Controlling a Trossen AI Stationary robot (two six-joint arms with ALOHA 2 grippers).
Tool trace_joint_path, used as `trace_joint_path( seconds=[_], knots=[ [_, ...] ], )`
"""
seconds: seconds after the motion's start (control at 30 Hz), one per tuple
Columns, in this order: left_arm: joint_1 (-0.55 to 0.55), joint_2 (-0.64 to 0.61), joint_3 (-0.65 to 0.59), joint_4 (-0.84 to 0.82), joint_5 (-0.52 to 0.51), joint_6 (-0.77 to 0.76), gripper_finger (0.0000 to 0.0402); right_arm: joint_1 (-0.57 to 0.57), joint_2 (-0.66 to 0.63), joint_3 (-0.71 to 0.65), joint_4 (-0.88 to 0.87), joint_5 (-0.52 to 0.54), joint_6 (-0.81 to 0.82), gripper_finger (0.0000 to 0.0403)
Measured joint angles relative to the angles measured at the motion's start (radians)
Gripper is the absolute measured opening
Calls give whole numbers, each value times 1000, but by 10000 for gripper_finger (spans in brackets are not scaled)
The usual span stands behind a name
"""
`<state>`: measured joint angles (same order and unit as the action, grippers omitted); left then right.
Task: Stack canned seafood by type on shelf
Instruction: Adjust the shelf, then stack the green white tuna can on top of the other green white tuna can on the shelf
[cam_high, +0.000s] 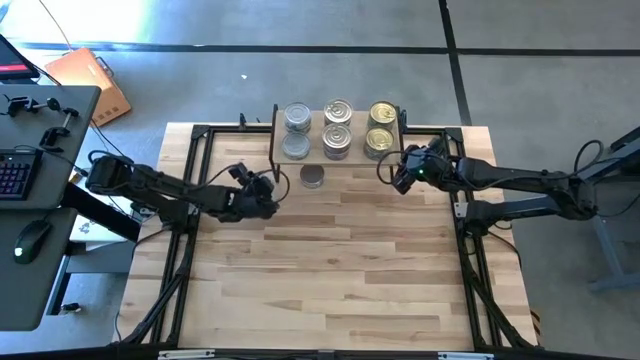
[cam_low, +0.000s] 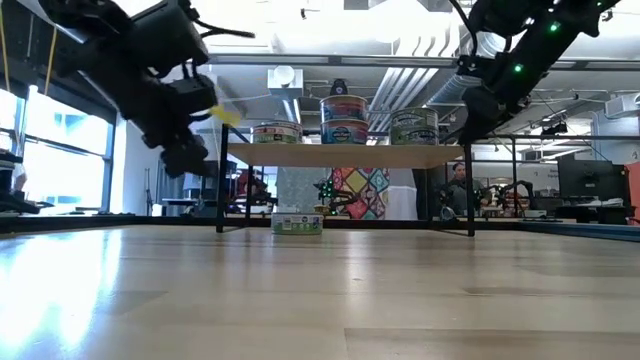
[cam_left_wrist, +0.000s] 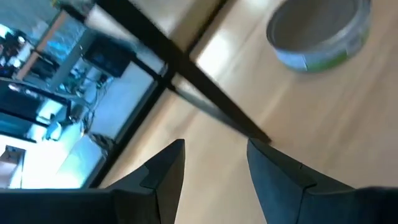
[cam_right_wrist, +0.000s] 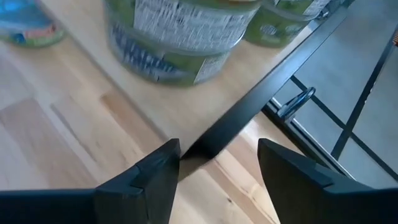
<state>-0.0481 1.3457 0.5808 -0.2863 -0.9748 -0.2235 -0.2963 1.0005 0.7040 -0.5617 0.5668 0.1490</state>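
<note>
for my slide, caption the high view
Both open claws, left and right, flank the shelf; one tin remains on the table.

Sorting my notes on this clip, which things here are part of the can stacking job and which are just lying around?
Part of the job:
- tins on the shelf
- the shelf
- lone tin on the table
- left claw, open
- right claw, open

Lying about:
- keyboard
- mouse
- orange box

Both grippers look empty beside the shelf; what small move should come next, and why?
Probably the left gripper, open and empty, should reach toward the lone tin on the table in front of the shelf: it is the nearest gripper, and every other tin already sits on the shelf.
</note>
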Motion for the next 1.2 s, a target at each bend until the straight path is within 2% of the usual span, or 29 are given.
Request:
trace_joint_path(
  seconds=[0.3, 0.43, 0.6, 0.73, 0.83, 0.97, 1.1, 1.2],
  knots=[
    [-149, 0, 2, -240, 13, -327, 168, 69, -91, 1, -69, 34, 12, 209],
    [-241, -5, 2, -253, 126, -408, 168, 136, -169, 2, -118, 33, 81, 209],
    [-355, -5, -4, -116, 232, -394, 168, 270, -225, 2, -204, 31, 241, 209],
    [-409, 17, -73, 237, 244, -224, 168, 431, -210, -25, -203, 31, 346, 209],
    [-400, 70, -111, 489, 265, -113, 168, 571, -177, -129, -19, 27, 335, 209],
    [-337, 197, -101, 698, 274, 26, 168, 722, -98, -318, 409, 25, 280, 209],
    [-244, 324, -31, 759, 252, 146, 168, 803, 31, -476, 846, 42, 295, 209],
    [-167, 396, 33, 760, 228, 233, 168, 829, 137, -526, 1042, 123, 298, 209]
  ],
)
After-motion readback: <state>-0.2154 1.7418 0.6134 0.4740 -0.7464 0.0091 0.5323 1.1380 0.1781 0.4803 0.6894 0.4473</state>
